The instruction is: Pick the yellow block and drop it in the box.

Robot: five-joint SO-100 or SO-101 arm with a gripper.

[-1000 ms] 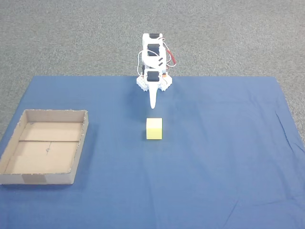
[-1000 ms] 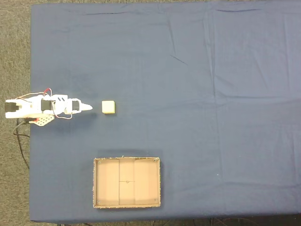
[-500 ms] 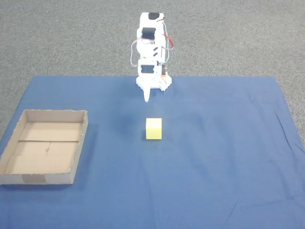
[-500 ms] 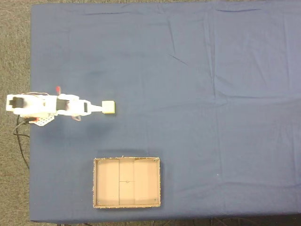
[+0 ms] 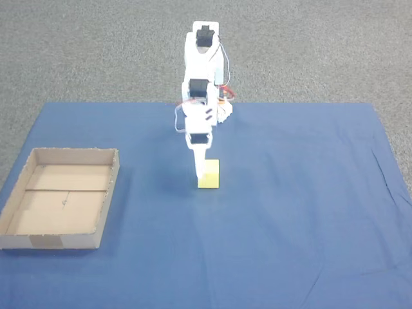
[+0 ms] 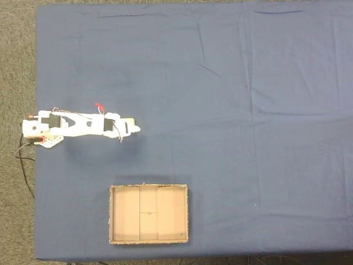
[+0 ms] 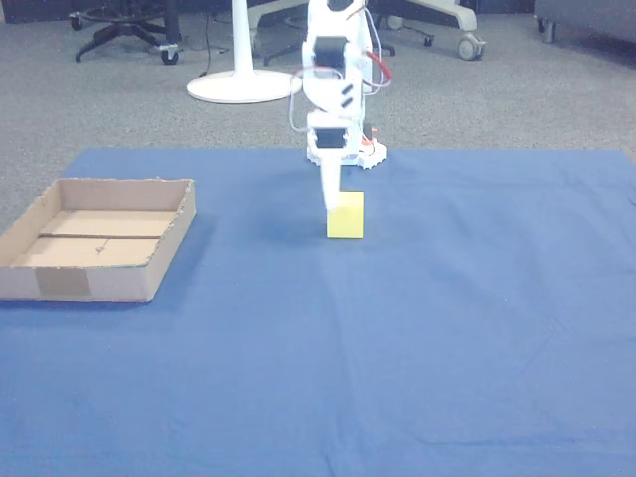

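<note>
The yellow block sits on the blue cloth near the middle, a short way in front of the arm's base. My white gripper points down just over the block's left top edge. Its fingers are part open with nothing held. From above, the arm covers nearly the whole block. The box, a shallow brown cardboard tray, lies at the cloth's left side in the front views. Nothing is in it, and it is well apart from the gripper.
A blue cloth covers the work area, with grey carpet around it. The arm's base stands at the cloth's edge. A white stand foot and chair wheels are on the floor behind.
The arm has stretched out from its folded pose and brought the gripper forward and down, from beside the base to over the yellow block. Block and box have stayed put.
</note>
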